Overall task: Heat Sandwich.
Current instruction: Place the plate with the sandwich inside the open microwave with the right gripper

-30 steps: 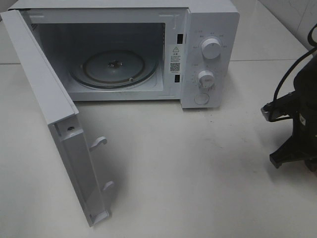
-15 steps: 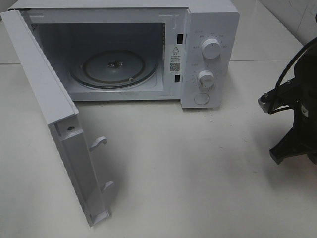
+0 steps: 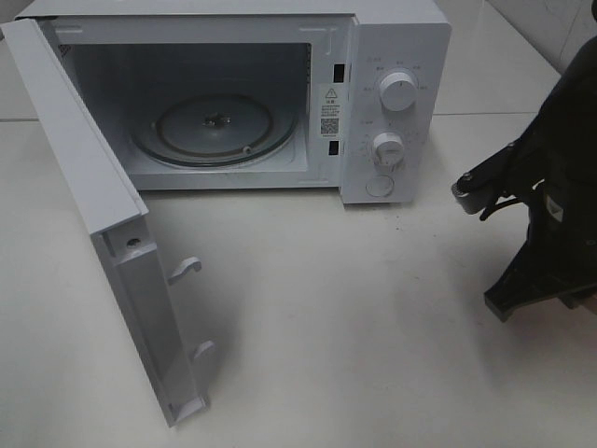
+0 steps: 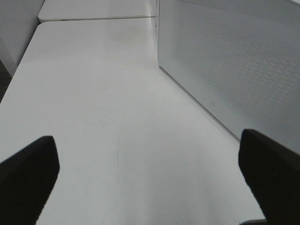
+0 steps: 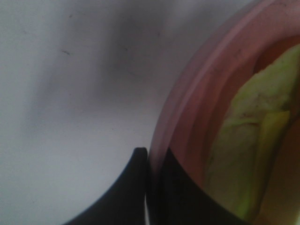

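Here the sandwich (image 5: 253,154) shows only in the right wrist view, as a pale yellow-green wedge lying inside the pink plate (image 5: 201,84), close against the plate's raised rim. The picture is blurred, so the bread slices cannot be told apart. The right gripper (image 5: 150,187) is pinched narrow on that rim, with 1 dark finger (image 5: 124,197) outside the plate and the other (image 5: 180,197) inside it, just beside the sandwich. Whether the plate rests on the white table (image 5: 70,93) or hangs above it cannot be told.

In the high view the right arm (image 3: 550,205) stands at the right edge, well apart from the microwave (image 3: 396,37), and the plate is hidden there. The microwave sits at the back of the table (image 3: 354,327) with its door (image 3: 93,187) swung wide to the left. Inside, the glass turntable (image 3: 215,126) lies bare. On the control panel 2 knobs (image 3: 399,91) stand one above the other, with a round button (image 3: 380,185) below them.

The left gripper (image 4: 150,187) is spread wide over the table, its 2 fingers (image 4: 28,178) at opposite edges of the left wrist view, holding nothing. A dotted white panel (image 4: 234,61) rises beside it.
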Robot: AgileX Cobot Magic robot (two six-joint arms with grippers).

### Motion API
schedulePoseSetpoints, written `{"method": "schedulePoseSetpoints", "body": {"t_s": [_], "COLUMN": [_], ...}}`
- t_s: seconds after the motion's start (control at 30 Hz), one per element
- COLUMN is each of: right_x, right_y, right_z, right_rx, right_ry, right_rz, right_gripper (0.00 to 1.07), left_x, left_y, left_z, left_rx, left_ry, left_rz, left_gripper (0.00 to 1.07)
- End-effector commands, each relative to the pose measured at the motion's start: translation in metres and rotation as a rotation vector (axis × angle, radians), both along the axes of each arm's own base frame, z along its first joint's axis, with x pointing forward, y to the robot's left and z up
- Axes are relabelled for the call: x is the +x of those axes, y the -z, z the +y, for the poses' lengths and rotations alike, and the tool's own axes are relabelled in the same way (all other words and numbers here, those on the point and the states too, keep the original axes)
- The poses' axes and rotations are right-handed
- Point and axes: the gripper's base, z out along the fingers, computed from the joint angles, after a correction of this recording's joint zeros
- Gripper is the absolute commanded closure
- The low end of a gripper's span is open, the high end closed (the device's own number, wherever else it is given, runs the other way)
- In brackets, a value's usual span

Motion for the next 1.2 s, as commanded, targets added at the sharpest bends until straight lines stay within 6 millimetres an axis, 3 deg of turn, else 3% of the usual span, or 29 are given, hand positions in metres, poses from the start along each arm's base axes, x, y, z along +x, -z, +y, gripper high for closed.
{"method": "schedulePoseSetpoints", "body": {"t_s": [0.03, 0.7, 1.2], "right_x": [-0.010, -0.058, -0.095], "right_y": [-0.010, -0.034, -0.034], "right_z": [0.011, 0.061, 0.095], "right_rx": [-0.025, 0.010, -0.018], "right_ry": [-0.063, -0.333, -0.731], "right_rz": [-0.006, -0.052, 0.015], "right_gripper": [1.07, 1.07, 1.07], "left_x": [-0.004, -0.004, -0.004], "left_y": [0.001, 0.001, 0.001], "left_z": [0.000, 0.000, 0.000], "left_rx": [-0.005, -0.005, -0.005], "left_ry": [0.001, 0.001, 0.001], "left_rz": [-0.025, -0.025, -0.025], "left_gripper": [0.07, 0.07, 0.07]}}
